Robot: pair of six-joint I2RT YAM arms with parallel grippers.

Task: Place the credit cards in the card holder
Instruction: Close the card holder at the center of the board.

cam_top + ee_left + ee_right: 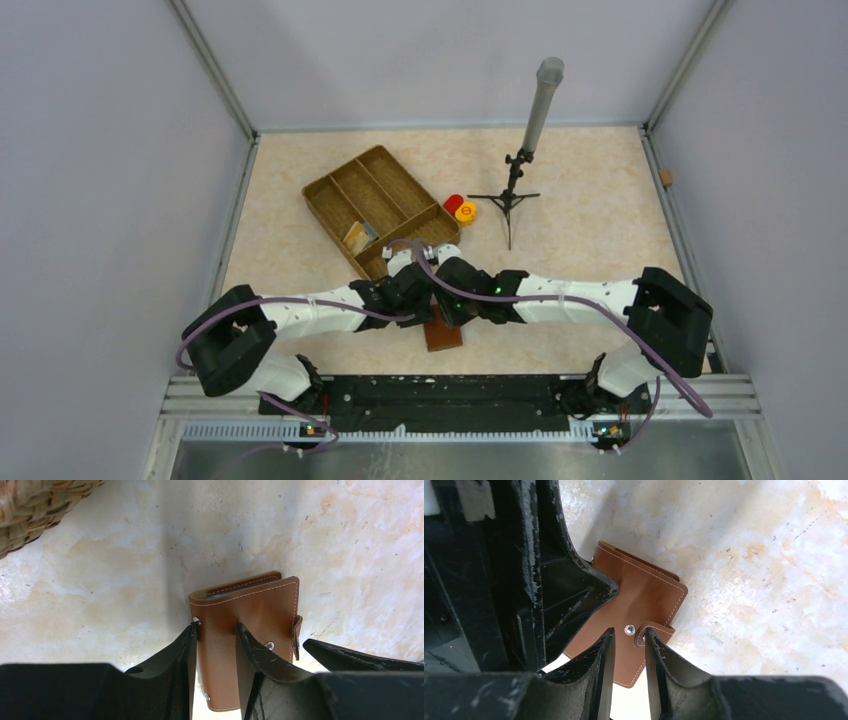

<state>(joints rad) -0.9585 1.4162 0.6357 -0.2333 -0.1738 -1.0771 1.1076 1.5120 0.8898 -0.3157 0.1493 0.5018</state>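
Note:
The card holder [260,615] is a folded brown leather wallet lying flat on the table, also in the top view as the card holder [443,335] between the two arms. A pale edge shows in its open far end [225,593]; whether it is a card I cannot tell. My left gripper [216,628] is closed on the wallet: one fingertip is at the wallet's left edge and the other rests on its cover. My right gripper [630,632] is open and straddles the snap stud [629,628], beside the clasp tab [659,629]. Yellowish and grey credit cards [359,236] lie in the wicker tray.
The divided wicker tray [340,185] stands behind the arms, its corner at the upper left of the left wrist view [30,510]. Red cap [453,203] and orange cap [466,213] sit right of it. A black tripod with a grey tube [515,190] stands at the back right.

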